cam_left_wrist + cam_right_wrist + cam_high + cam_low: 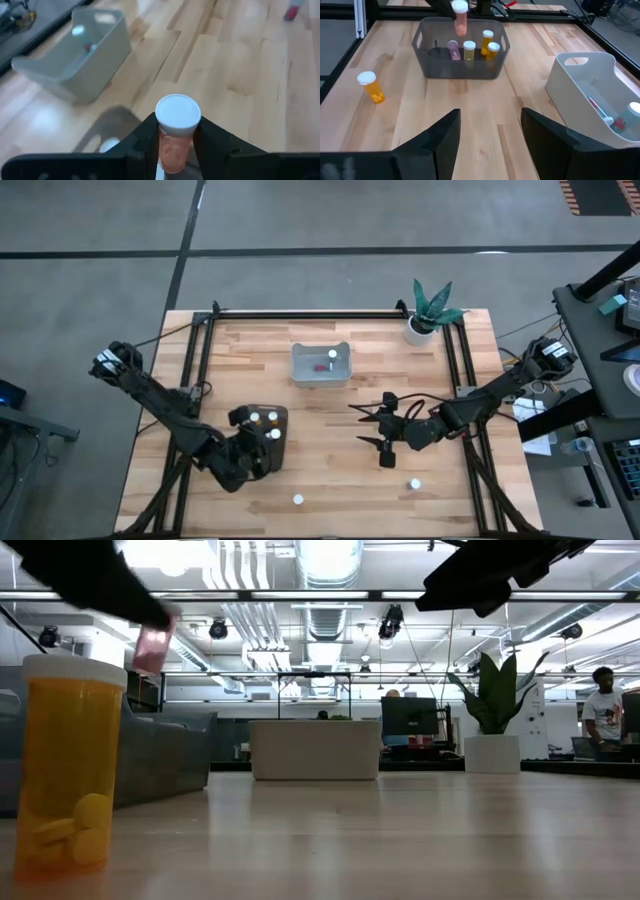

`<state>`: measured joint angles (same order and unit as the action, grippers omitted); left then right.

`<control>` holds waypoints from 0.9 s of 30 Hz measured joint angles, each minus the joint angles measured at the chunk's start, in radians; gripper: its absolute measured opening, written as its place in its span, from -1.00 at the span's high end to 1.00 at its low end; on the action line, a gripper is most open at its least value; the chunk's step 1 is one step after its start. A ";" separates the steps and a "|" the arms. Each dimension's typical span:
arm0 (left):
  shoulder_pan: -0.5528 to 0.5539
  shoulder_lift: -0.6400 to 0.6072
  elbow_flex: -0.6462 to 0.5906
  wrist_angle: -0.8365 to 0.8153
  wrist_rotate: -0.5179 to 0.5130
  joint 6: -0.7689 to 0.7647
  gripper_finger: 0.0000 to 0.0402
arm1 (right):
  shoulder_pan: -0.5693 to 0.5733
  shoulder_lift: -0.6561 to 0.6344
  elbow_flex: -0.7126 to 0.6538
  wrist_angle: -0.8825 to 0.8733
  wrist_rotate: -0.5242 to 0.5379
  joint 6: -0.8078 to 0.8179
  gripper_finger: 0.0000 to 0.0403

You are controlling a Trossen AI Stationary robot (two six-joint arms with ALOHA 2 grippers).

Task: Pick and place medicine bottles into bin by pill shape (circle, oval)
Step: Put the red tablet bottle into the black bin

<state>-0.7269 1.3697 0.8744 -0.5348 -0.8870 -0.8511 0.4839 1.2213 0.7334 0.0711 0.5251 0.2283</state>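
A medicine bottle with a white cap and a pinkish body is in my left gripper, above the dark bin; it also shows in the right wrist view as the held bottle. The dark bin holds several bottles. The white bin holds one bottle. Two bottles stand on the table near its front edge: one amber, the other farther right. My right gripper stands open over bare table, to the right of both bins. My left gripper pinches the bottle's body just under the white cap between its two fingers, one on each side. The bottle stands upright, cap up, lifted clear above the dark bin.
A white pot with a green plant stands at the far right corner. Black frame rails run along the table's left, right and far sides. Bare wood lies between the two bins and along the front.
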 joint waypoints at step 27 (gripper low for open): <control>-0.046 -0.134 -0.406 0.222 -0.087 -0.138 0.58 | -0.025 0.000 -0.001 0.017 0.001 0.000 0.00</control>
<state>-0.7727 1.2354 0.4686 -0.3127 -0.9739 -0.9894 0.4589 1.2213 0.7321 0.0883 0.5262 0.2283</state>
